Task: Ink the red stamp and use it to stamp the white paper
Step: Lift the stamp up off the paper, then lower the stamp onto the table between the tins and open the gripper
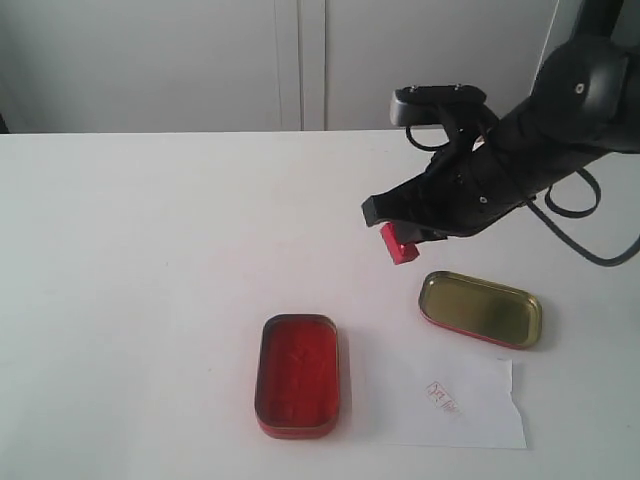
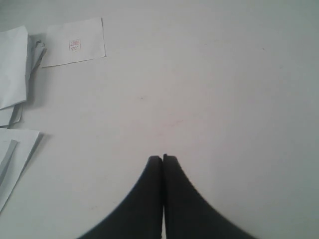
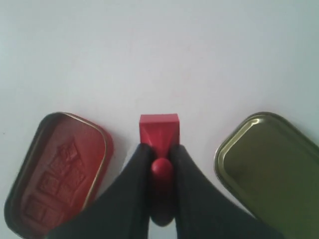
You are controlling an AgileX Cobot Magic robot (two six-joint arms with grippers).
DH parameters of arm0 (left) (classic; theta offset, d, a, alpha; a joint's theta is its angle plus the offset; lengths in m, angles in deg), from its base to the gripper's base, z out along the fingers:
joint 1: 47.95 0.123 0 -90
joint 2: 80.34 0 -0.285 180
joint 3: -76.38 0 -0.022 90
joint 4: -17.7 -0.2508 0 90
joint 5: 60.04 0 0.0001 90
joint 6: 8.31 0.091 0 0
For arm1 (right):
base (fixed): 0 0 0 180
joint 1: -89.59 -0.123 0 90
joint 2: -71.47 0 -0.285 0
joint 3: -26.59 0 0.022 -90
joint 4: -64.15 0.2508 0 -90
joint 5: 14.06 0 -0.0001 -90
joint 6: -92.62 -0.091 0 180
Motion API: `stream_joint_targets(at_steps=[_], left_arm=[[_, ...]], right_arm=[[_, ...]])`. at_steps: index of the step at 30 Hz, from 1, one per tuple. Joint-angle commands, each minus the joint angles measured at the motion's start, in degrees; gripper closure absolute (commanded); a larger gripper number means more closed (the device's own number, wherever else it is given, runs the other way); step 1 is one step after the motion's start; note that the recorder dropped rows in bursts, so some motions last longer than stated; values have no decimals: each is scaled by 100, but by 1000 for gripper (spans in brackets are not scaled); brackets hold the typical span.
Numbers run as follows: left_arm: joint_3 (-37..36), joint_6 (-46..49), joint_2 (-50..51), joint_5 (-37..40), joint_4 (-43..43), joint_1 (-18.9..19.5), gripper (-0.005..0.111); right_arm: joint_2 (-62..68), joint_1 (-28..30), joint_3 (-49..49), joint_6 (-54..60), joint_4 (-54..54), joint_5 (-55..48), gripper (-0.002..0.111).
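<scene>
1. My right gripper [image 1: 395, 228] reaches in from 3 o'clock of the exterior view. Its jaws are narrow and clamp the knobbed handle of the small red plastic stamp [image 1: 399, 243]. In my right wrist view the flat rectangular base of the stamp [image 3: 158, 130] sticks out past the fingertips [image 3: 143, 152].
2. The stamp hangs over the white counter [image 1: 150, 280], tilted, with its base toward 7 o'clock. It does not touch the surface.
3. The oblong red tin filled with red ink [image 1: 297, 375] lies at 7 o'clock of the stamp, well apart. Its ink surface [image 3: 57, 174] shows pressed rectangular outlines, but none of it can be read.
4. The oblong gold-lined tin lid with a red rim [image 1: 481, 309] lies open side up at 4 o'clock of the stamp, near it.
5. The small rectangular white paper [image 1: 470, 410] lies flat at 3 o'clock of the ink tin and 6 o'clock of the lid. It carries a faint red printed mark [image 1: 441, 395] that is too small to read.
6. My left gripper [image 2: 162, 158] shows only in its own wrist view. Its jaws are pressed together with nothing between them.
7. That view also shows a separate small white sheet [image 2: 87, 52] bearing a tiny red mark [image 2: 75, 45], also unreadable, beside a loose pile of white sheets [image 2: 12, 64].
</scene>
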Motion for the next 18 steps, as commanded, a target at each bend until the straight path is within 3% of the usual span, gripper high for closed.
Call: stream_joint_targets(at_steps=[1, 11, 18], left_arm=[[-27, -53, -26, -6, 27, -18, 107], [-27, -53, -26, -6, 27, -18, 107], [-27, -53, -26, -6, 27, -18, 107]], right_arm=[[-22, 236, -20, 559, 779, 85, 108], [934, 548, -20, 2510, 3545, -167, 108], [1572, 563, -20, 2815, 4003, -181, 108]])
